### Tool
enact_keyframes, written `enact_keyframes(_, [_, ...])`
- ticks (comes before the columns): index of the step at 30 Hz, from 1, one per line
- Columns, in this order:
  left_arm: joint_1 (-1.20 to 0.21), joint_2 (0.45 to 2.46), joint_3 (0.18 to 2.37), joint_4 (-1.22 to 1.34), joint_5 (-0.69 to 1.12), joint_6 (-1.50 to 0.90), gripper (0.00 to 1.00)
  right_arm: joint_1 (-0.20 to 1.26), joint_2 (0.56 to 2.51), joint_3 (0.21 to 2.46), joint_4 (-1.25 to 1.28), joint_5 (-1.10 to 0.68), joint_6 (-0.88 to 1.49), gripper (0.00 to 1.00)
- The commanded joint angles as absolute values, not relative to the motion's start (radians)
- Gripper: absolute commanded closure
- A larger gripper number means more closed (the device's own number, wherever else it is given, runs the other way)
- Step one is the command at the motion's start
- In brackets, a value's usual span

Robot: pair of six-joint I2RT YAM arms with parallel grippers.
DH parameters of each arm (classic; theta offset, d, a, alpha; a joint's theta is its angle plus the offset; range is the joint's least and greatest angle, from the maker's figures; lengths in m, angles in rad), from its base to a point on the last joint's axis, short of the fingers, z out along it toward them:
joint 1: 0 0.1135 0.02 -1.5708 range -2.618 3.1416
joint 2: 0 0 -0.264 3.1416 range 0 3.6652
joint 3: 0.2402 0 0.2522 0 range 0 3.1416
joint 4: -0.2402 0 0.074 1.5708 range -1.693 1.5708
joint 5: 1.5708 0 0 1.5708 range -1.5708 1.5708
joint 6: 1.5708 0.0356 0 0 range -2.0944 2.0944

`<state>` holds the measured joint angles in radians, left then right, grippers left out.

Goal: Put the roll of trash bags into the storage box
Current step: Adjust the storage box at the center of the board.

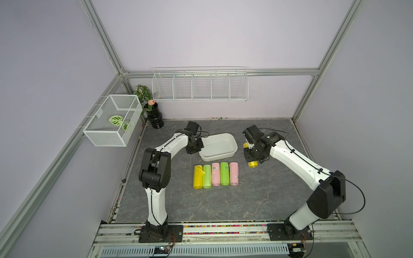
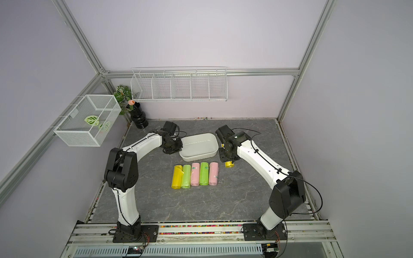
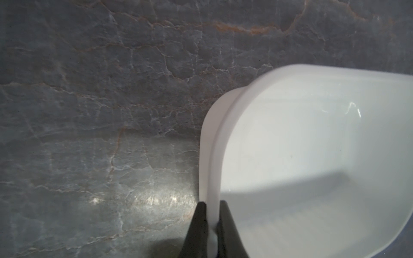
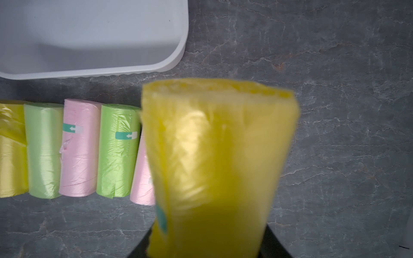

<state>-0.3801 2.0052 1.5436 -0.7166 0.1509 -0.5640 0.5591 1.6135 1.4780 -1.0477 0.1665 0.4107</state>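
Transfer step: yellow roll held beside the storage box, not yet inside.
Both top views: the right end effector carries the roll just beside the empty box; five more rolls lie in a row just in front of the box on the grey veined table, with lilac walls and a wire rack behind it. Left wrist view: the left end effector is clamped on the box rim. Right wrist view: closed jaws grip the roll, apparently clear of the table; the next move is to carry it over the rim, lower and release.
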Motion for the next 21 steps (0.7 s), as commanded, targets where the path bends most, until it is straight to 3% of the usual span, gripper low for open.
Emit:
enact_keyframes(1, [-0.389, 2.020, 1.584, -0.745, 0.172, -0.488, 0.96, 0.565, 1.598, 1.468, -1.017, 0.149, 0.422, 0.71])
enact_keyframes(3, [-0.393, 2.033, 1.593, -0.754, 0.195, -0.430, 1.00, 0.565, 1.598, 1.468, -1.013, 0.143, 0.426, 0.71])
enact_keyframes(15, [-0.394, 2.055, 1.604, -0.767, 0.293, -0.317, 0.99, 0.565, 1.623, 1.474, -0.975, 0.074, 0.431, 0.71])
enact_keyframes(21, [-0.394, 2.057, 1.623, -0.783, 0.273, -0.340, 0.66, 0.568, 1.693, 1.537, -0.951, 0.022, 0.452, 0.72])
